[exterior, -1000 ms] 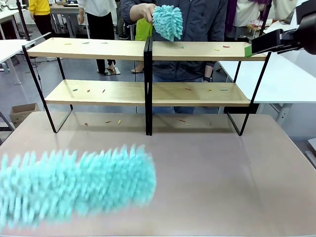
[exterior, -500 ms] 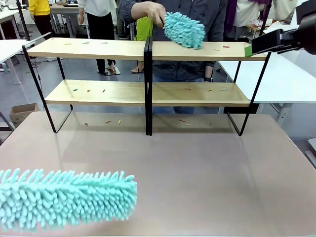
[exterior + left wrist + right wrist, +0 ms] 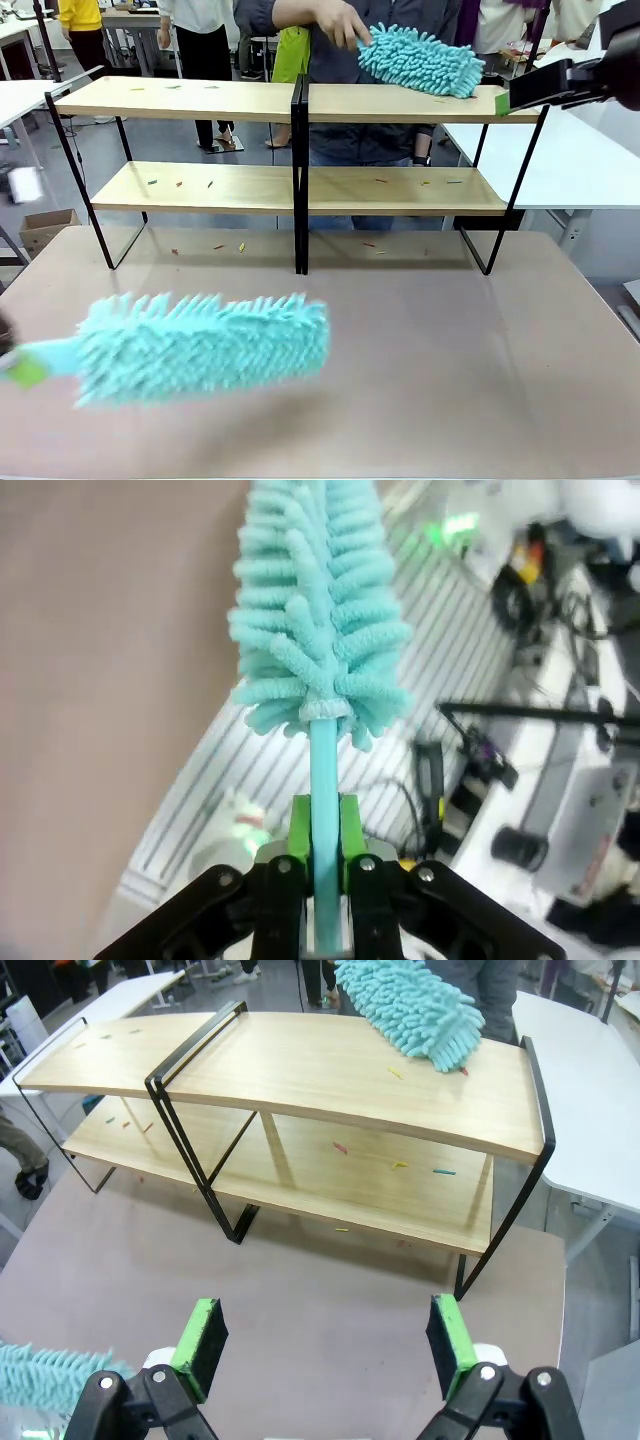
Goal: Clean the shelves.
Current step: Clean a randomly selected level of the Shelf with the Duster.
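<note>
The shelves [image 3: 200, 188] stand across the far half of the table, with small coloured bits scattered on their light-wood boards. My left gripper [image 3: 322, 832] is shut on the thin handle of a teal fluffy duster [image 3: 320, 610]. That duster [image 3: 205, 345] hovers over the table's near left, short of the rack, with the gripper [image 3: 22, 370] at the picture's left edge. My right gripper [image 3: 325, 1338] stands open and empty, high above the table and facing the shelves [image 3: 330, 1070]. It hangs by the top board's right end [image 3: 510, 98]. A person's hand [image 3: 335, 18] lays a second teal duster [image 3: 418, 60] on the top right board.
Coloured scraps [image 3: 240, 246] lie on the table under the rack. White tables [image 3: 570, 160] flank the shelves, and a cardboard box [image 3: 45, 228] sits on the floor at left. The person stands behind the rack's middle. The brown tabletop [image 3: 450, 350] spreads in front of the rack.
My left duster has sunk a little and shifted right, toward the shelves. The person's duster has swept from the rack's middle to the right along the top board. My right gripper has stayed still.
</note>
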You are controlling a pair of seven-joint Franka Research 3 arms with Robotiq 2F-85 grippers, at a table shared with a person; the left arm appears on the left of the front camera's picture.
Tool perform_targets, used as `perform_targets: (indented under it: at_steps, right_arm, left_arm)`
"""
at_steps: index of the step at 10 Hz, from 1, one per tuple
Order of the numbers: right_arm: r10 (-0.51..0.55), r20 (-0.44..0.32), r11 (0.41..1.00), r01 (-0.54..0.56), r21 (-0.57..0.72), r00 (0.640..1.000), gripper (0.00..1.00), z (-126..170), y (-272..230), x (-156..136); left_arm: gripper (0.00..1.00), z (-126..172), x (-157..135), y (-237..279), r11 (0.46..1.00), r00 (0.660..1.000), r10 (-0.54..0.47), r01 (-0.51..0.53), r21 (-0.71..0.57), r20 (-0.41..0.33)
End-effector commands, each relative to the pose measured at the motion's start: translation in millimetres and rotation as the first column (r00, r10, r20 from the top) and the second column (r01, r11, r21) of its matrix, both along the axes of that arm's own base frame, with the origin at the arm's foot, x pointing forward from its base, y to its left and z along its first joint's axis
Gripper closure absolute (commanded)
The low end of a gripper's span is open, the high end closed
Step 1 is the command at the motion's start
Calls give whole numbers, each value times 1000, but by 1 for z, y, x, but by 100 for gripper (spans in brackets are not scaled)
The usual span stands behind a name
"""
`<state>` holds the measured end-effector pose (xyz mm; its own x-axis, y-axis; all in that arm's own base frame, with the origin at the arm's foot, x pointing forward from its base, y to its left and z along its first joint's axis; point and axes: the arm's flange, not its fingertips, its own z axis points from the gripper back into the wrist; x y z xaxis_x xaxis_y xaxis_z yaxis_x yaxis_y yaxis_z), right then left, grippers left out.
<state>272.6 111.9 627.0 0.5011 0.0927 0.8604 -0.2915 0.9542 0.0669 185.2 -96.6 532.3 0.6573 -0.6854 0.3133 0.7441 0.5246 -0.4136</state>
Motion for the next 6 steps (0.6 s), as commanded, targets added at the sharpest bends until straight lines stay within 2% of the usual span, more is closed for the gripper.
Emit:
perform_targets:
  at_steps: [1, 2, 4, 5, 6]
  right_arm:
    - [4, -2, 1000, -4, -4, 1000, 0, 0, -1, 1]
    - [4, -2, 1000, -4, -4, 1000, 0, 0, -1, 1]
    - [4, -2, 1000, -4, -4, 1000, 0, 0, -1, 1]
    - [4, -2, 1000, -4, -4, 1000, 0, 0, -1, 1]
    - [4, -2, 1000, -4, -4, 1000, 0, 0, -1, 1]
  left_arm:
    - [87, -43, 5, -61, 991, 989, 113, -119, 61, 96]
    - [87, -60, 10, -88, 987, 989, 114, -124, 105, 98]
    - [87, -82, 16, -126, 988, 986, 138, -144, 61, 91]
    - [87, -85, 21, -134, 986, 987, 161, -162, 32, 22]
    - [87, -76, 29, -119, 984, 973, 24, 18, 178, -232]
